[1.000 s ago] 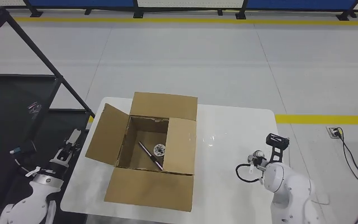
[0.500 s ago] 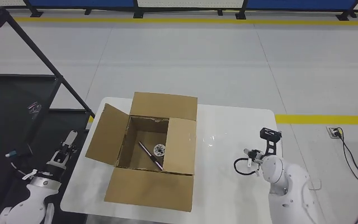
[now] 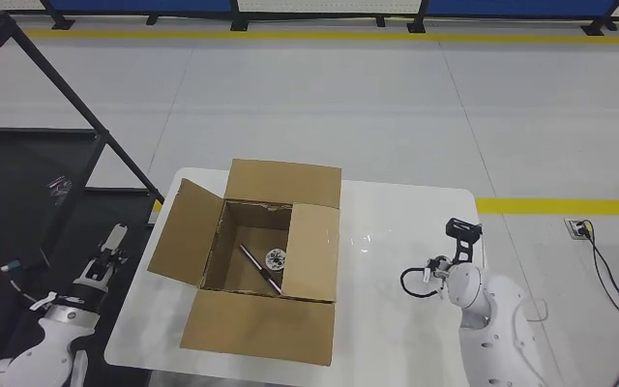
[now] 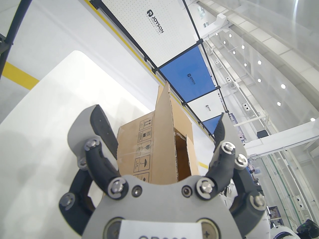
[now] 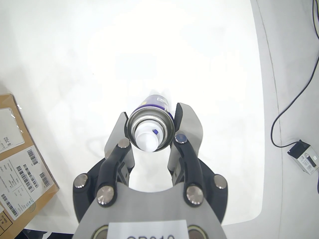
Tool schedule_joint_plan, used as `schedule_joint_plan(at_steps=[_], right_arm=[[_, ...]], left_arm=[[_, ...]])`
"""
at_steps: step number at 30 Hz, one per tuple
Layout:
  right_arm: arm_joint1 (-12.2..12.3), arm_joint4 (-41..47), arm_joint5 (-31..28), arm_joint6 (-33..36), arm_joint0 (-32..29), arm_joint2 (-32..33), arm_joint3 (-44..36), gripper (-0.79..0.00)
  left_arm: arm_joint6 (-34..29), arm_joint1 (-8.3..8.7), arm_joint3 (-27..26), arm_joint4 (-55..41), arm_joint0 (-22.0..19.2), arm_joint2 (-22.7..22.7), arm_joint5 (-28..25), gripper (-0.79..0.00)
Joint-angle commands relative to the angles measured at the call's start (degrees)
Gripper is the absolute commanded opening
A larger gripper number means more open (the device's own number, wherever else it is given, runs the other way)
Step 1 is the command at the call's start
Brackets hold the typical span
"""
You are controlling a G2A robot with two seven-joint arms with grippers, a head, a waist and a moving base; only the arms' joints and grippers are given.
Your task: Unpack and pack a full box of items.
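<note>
An open cardboard box [image 3: 259, 324] stands on the left half of the white table [image 3: 406, 208], flaps spread. Inside lie a dark rod [image 3: 259, 268] and a small round white item [image 3: 276, 257]. My right gripper [image 5: 152, 115] is shut on an upright spray can [image 5: 150, 125] with a purple label and white nozzle, over bare table to the right of the box [image 5: 22, 150]. I cannot tell whether the can touches the table. My left gripper [image 4: 162, 125] is open and holds nothing, low beside the table's left edge, facing the box [image 4: 149, 145].
A black metal frame [image 3: 97, 145] stands left of the table beside the left arm [image 3: 92, 276]. A power adapter [image 5: 302, 156] with its cable lies on the floor past the table's right edge. Bare table lies between the box and the right arm [image 3: 479, 300].
The right arm has shifted a little to the left, toward the box, and its gripper has closed on the can. The left arm has drifted slightly left, away from the table.
</note>
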Motion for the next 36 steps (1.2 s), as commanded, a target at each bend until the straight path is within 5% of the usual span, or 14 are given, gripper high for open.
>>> schedule_joint_plan(at_steps=[1,9,18,25,36], right_arm=[[0.0,-0.1,0.2,-0.7,-0.8,-0.8,-2.3,-0.785],[-0.7,-2.1,1.8,-2.2,-0.4,-8.3,-13.1,-0.785],[-2.5,-4.5,-3.5,-1.6,9.8,-25.5,-14.5,-0.785],[-6.1,2.6,-10.1,-2.2,26.0,-39.7,2.6,-0.785],[-15.9,17.9,-16.9,-1.7,46.3,-56.3,34.6,-0.785]], left_arm=[[-0.1,0.02,0.0,0.1,-0.2,0.0,0.1,0.000],[-0.4,0.05,0.1,0.4,-1.0,0.8,0.1,0.000],[1.1,-0.13,0.9,-1.1,-0.3,0.7,-0.9,0.000],[2.1,-0.26,0.9,-2.1,0.7,0.1,-1.6,0.000],[2.5,-0.36,1.8,-4.6,2.4,-2.0,-2.3,0.000]])
